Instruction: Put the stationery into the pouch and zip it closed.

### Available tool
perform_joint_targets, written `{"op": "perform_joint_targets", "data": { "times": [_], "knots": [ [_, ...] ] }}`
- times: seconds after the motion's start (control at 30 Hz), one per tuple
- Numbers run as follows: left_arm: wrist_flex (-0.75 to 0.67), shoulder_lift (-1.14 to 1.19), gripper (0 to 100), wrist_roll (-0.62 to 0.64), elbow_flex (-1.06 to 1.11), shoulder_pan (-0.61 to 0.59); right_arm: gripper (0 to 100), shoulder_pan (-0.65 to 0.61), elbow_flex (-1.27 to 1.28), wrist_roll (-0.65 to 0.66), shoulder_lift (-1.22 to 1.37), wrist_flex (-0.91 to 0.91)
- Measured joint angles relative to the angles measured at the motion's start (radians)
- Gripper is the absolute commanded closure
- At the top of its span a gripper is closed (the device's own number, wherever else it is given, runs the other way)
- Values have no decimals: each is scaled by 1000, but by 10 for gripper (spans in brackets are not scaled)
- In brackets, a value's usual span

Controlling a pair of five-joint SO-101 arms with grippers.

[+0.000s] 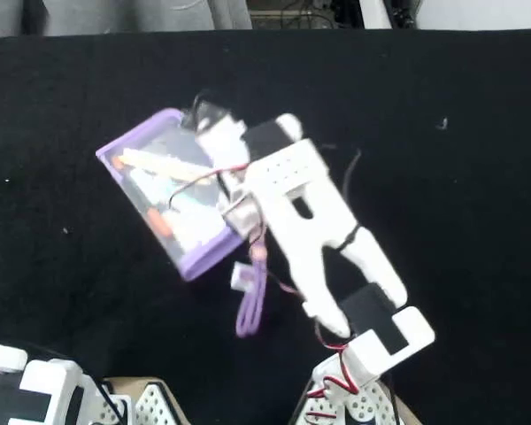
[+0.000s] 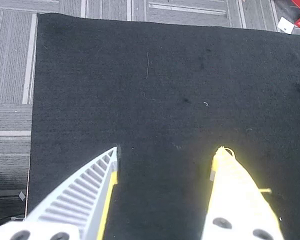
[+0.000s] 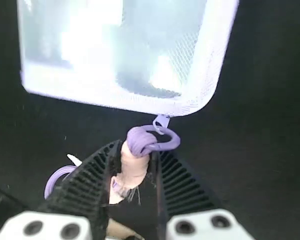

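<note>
Right wrist view looks down on the right end effector [image 3: 136,150], whose black ribbed fingers [image 3: 90,175] are pressed together on a peach-coloured tab [image 3: 132,167]. A lilac zip cord [image 3: 152,140] is looped over the top of that tab and hooks into the small metal zip pull [image 3: 161,121] at the corner of the lilac-edged clear mesh pouch [image 3: 200,95]. The pouch is lifting off the black-covered bench [image 3: 260,150], just beyond the fingertips. Whether its zip is fully drawn cannot be told.

From the high view, the pouch [image 1: 199,261] hangs left of centre over the bench [image 1: 442,177], turned at an angle. The stationery [image 1: 164,166] is inside it: a pale yellow pen-like piece, some orange-tipped pieces and white ones show through the clear face. The white right arm [image 1: 314,217] stretches from the near edge up to the pouch's near right corner. A lilac strap loop [image 1: 250,305] trails on the bench below that corner. The left arm [image 1: 49,385] sits at the near left edge, well apart from the pouch.

Its wrist view shows the left end effector [image 2: 167,152] with fingers spread, one white and ribbed [image 2: 85,190], one yellow [image 2: 235,190], nothing between them, above bare black cover. Grey striped floor [image 2: 10,60] lies past the bench edge.
</note>
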Motion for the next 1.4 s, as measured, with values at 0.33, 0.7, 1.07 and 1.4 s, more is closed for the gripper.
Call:
{"op": "perform_joint_targets", "data": {
  "times": [0.33, 0.7, 1.07, 1.4],
  "knots": [
    [-3, 0, 703, 2, 150, 249, 988, 8, -282, 0, 0, 23],
    [-51, 0, 703, 78, 420, 830, 988, 3, -488, 0, 2, 51],
    [-499, 0, 703, 374, 802, 1315, 988, 3, -511, 0, -55, 51],
    [-842, 0, 703, 397, 1120, 1427, 988, -107, -242, 0, -296, 52]
  ]
}}
